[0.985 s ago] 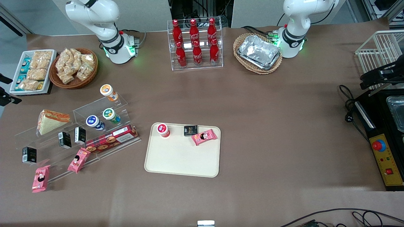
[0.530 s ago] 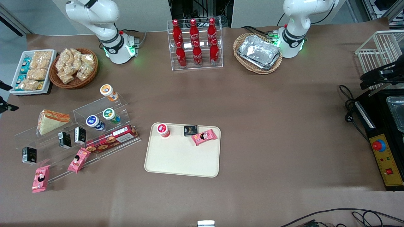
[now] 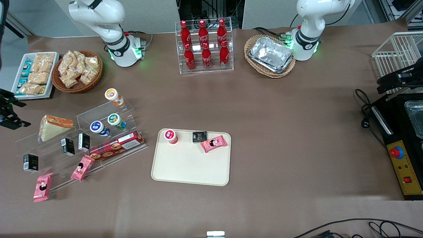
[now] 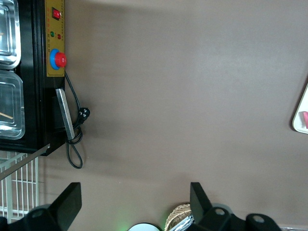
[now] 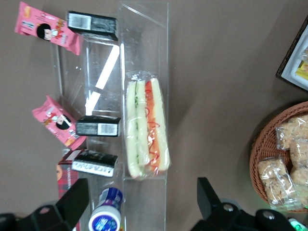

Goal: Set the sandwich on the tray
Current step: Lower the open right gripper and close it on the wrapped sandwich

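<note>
Tray (image 3: 190,165) sat flat on the table (image 3: 281,109) near its middle: cream-beige, rounded corners, low rim. On its farther part stood a red-lidded cup (image 3: 171,136), a small black box (image 3: 199,136) and a pink snack packet (image 3: 213,143). Sandwich (image 3: 53,127) lay on the top step of a clear acrylic stand (image 3: 76,138) toward the working arm's end: wrapped wedge, pale bread, orange-red edge. Wrist view showed its layered edge (image 5: 147,129) facing up. Tool (image 5: 142,202) hung above the sandwich, fingers (image 5: 208,195) spread apart, holding nothing, not touching it.
</note>
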